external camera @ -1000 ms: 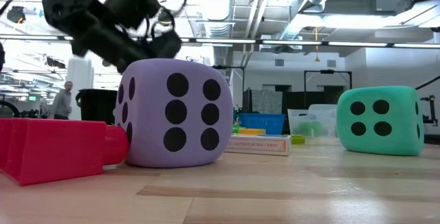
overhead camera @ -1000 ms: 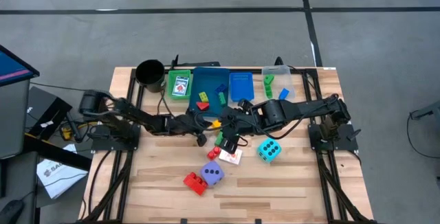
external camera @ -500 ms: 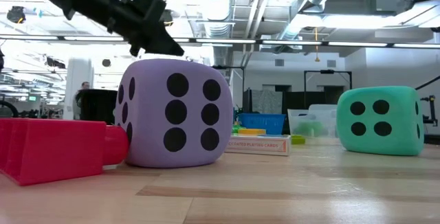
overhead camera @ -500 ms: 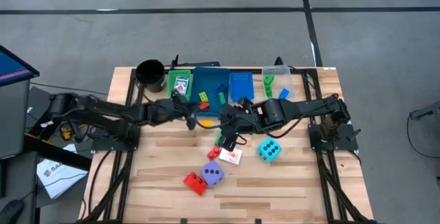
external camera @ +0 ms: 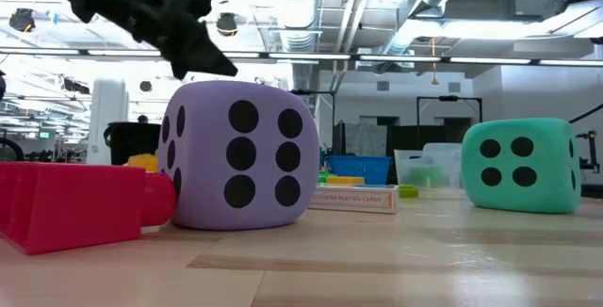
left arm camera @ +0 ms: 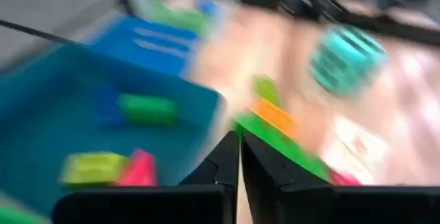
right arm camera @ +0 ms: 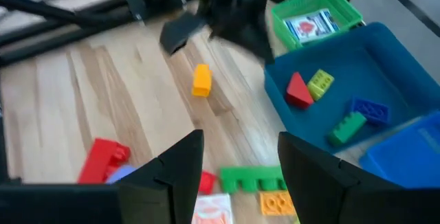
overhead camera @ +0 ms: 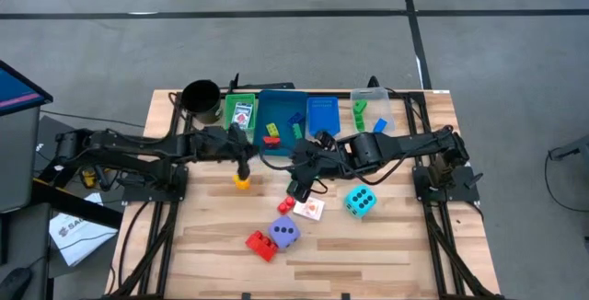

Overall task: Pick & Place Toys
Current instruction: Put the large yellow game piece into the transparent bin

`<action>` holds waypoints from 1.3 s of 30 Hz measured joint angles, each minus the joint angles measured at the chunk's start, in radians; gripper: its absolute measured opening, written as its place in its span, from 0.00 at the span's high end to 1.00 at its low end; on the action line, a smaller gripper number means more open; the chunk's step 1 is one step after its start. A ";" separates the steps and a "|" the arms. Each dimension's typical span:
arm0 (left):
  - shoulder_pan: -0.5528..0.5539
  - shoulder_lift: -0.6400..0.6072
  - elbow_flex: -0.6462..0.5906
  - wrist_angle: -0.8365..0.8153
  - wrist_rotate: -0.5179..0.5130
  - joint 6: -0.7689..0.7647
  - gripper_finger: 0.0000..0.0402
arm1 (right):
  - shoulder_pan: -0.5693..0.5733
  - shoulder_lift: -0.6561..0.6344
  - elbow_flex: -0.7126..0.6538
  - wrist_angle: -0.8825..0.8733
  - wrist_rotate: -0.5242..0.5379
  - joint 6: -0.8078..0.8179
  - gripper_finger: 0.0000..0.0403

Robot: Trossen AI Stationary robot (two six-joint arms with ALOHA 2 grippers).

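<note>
While the left gripper (overhead camera: 245,157) hovers just beside the blue plastic tray (overhead camera: 279,103), at its near left corner, its fingers (left arm camera: 227,165) are pressed together with nothing between them. Small yellow-orange plastic brick (overhead camera: 241,181) lies on the wooden surface (overhead camera: 386,245) just below that gripper, apart from the tray. Inside the tray: a red brick with a yellow brick (overhead camera: 273,130) touching it, a green brick (overhead camera: 297,131) and a blue brick (overhead camera: 297,117).

Right gripper (overhead camera: 296,182) sits near the tray's front edge, fingers (right arm camera: 179,165) partly apart; whether they hold anything, cannot tell. Long green brick (right arm camera: 253,178) and an orange brick (right arm camera: 278,200) lie just ahead of those fingers.

Farther from the tray: white picture card (overhead camera: 310,209), purple dotted dice cube (overhead camera: 286,233) touching a large red brick (overhead camera: 260,243), and teal dotted dice cube (overhead camera: 360,201) to the card's right.
</note>
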 joint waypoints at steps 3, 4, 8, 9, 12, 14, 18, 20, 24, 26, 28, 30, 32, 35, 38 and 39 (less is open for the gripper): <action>0.000 0.005 0.000 -0.127 0.167 0.025 0.90 | 0.000 0.000 0.000 0.046 -0.001 -0.005 0.54; 0.000 0.010 0.000 -0.178 0.208 0.024 0.87 | 0.000 0.000 0.000 0.058 -0.001 -0.007 0.54; 0.000 0.022 -0.001 -0.378 0.262 0.027 0.71 | -0.001 0.000 0.000 0.090 -0.002 -0.007 0.54; 0.000 0.022 -0.001 -0.416 0.262 0.028 0.67 | -0.001 0.000 0.000 0.092 -0.002 -0.007 0.54; 0.000 0.021 -0.010 -0.473 0.262 0.033 0.54 | -0.001 0.000 0.000 0.099 -0.002 -0.007 0.54; 0.001 0.021 -0.010 -0.513 0.263 0.008 0.45 | -0.001 0.000 0.000 0.100 -0.002 -0.007 0.54; 0.001 0.021 -0.010 -0.545 0.266 -0.128 0.31 | -0.001 0.000 0.000 0.100 -0.001 -0.002 0.54; 0.001 0.017 -0.010 -0.545 0.271 -0.194 0.27 | -0.001 0.000 0.000 0.100 -0.001 -0.002 0.54; 0.002 0.015 -0.010 -0.523 0.269 -0.279 0.21 | -0.007 0.000 0.000 0.100 -0.001 -0.006 0.54; 0.003 0.015 -0.010 -0.518 0.245 -0.312 0.20 | -0.012 0.000 0.000 0.100 0.000 -0.016 0.54; 0.003 0.015 -0.010 -0.523 0.204 -0.352 0.20 | -0.015 0.000 0.000 0.100 0.003 -0.039 0.54; 0.004 0.015 -0.010 -0.534 0.167 -0.417 0.19 | -0.024 0.000 0.000 0.103 0.005 -0.063 0.54; 0.004 0.015 -0.010 -0.551 0.138 -0.504 0.19 | -0.033 0.000 0.000 0.103 0.003 -0.082 0.54; 0.004 0.015 -0.010 -0.576 0.127 -0.661 0.19 | -0.049 0.000 0.000 0.103 0.002 -0.085 0.54; 0.001 0.015 -0.010 -0.602 0.130 -0.802 0.19 | -0.060 0.000 0.000 0.103 0.000 -0.086 0.54; -0.001 0.015 -0.010 -0.615 0.138 -0.849 0.19 | -0.063 0.000 0.000 0.102 -0.001 -0.086 0.54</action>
